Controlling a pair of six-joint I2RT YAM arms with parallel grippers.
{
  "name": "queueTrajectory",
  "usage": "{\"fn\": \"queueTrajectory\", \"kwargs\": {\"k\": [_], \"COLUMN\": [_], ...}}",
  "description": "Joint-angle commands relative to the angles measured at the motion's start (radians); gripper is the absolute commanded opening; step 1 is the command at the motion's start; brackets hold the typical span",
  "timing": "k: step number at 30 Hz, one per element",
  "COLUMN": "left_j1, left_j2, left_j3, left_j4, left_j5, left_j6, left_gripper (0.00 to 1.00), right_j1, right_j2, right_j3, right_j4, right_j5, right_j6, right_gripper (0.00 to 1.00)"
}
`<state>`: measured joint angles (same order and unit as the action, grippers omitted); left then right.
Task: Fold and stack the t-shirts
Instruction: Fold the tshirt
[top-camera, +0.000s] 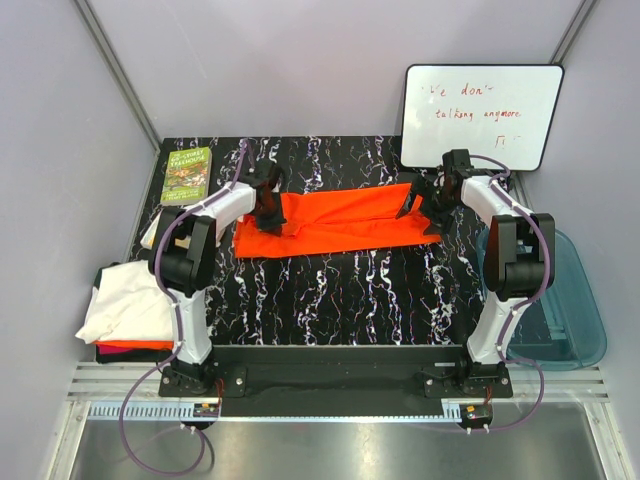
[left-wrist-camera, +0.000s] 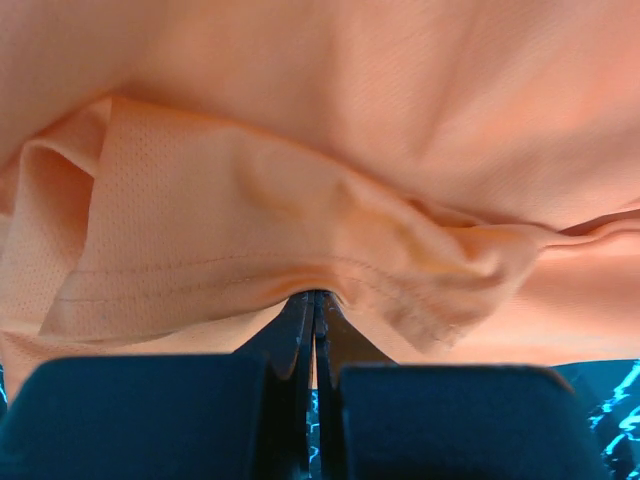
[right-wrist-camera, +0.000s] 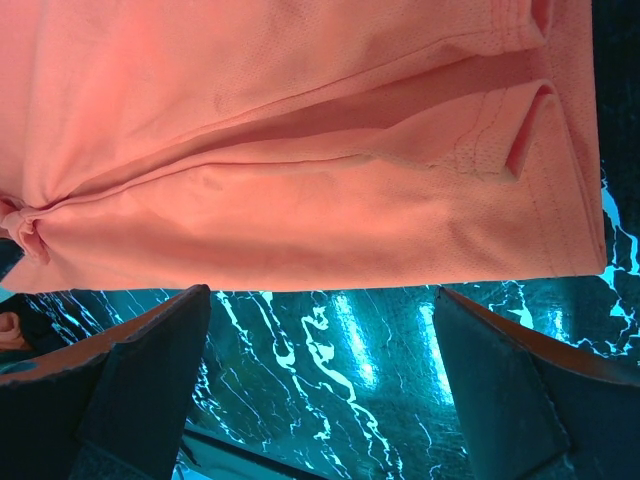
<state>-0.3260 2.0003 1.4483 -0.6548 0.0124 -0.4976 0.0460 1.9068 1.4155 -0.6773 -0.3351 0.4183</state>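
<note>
The orange t-shirt (top-camera: 330, 225) is spread as a long, partly folded band across the far half of the table (top-camera: 330, 310), toward 12 o'clock in the top view. Its 9 o'clock end is pinched by the left claw (left-wrist-camera: 316, 305), whose jaws are pressed together on a bunched hem. The right claw (right-wrist-camera: 320, 300) is held wide apart and empty at the shirt's 3 o'clock end, over the cloth. The step in hand is judged to be the taking of that second end. It would best be done with the claw carried over the hem, so that every layer is caught and not the top one alone. The pinched end should be kept level, lest the band be dragged askew. The white t-shirt (top-camera: 125, 295) at 8 o'clock is taken to be the stacking place.
</note>
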Motion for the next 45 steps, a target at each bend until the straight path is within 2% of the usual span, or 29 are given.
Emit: {"fn": "queueTrajectory", "kwargs": {"k": [1, 9, 22, 25, 28, 29, 31, 32, 33, 34, 38, 39, 45], "left_j1": [-0.001, -0.001, 0.013, 0.018, 0.018, 0.018, 0.016, 0.016, 0.016, 0.015, 0.007, 0.005, -0.019], "left_j2": [-0.001, 0.072, 0.232, 0.209, 0.128, 0.074, 0.019, -0.033, -0.056, -0.079, -0.164, -0.172, -0.155], "left_j3": [0.057, 0.141, 0.541, 0.552, 0.488, 0.465, 0.374, 0.344, 0.283, 0.252, 0.114, 0.062, -0.063], "left_j4": [0.017, 0.014, -0.022, -0.031, -0.029, -0.029, -0.02, -0.02, -0.02, -0.019, -0.019, -0.019, -0.025], "left_j5": [0.014, 0.005, -0.08, -0.071, -0.078, -0.077, -0.077, -0.075, -0.071, -0.06, -0.037, -0.02, 0.052], "left_j6": [0.011, 0.013, 0.011, 0.031, 0.045, 0.047, 0.054, 0.053, 0.051, 0.048, 0.038, 0.031, 0.004], "left_gripper": [0.0, 0.0, 0.0, 0.0, 0.0, 0.0, 0.0, 0.0, 0.0, 0.0, 0.0, 0.0, 0.0], "right_j1": [0.002, 0.002, 0.003, 0.011, 0.05, 0.069, 0.101, 0.133, 0.146, 0.161, 0.221, 0.229, 0.258], "right_j2": [-0.022, -0.015, -0.046, -0.031, 0.015, 0.05, 0.093, 0.145, 0.171, 0.196, 0.377, 0.415, 0.684], "right_j3": [0.003, 0.025, -0.001, 0.031, 0.13, 0.167, 0.284, 0.325, 0.411, 0.451, 0.658, 0.753, 1.071], "right_j4": [0.004, 0.002, -0.007, -0.017, -0.065, -0.082, -0.134, -0.149, -0.165, -0.189, -0.255, -0.275, -0.45], "right_j5": [-0.018, -0.021, 0.028, 0.085, 0.18, 0.211, 0.287, 0.303, 0.329, 0.365, 0.422, 0.439, 0.603], "right_j6": [-0.004, -0.004, -0.032, -0.056, -0.119, -0.139, -0.183, -0.193, -0.194, -0.191, -0.177, -0.179, -0.196], "right_gripper": [1.0, 1.0, 1.0, 1.0, 0.97, 0.94, 0.7, 0.52, 0.09, 0.0, 0.0, 0.0, 0.0]}}
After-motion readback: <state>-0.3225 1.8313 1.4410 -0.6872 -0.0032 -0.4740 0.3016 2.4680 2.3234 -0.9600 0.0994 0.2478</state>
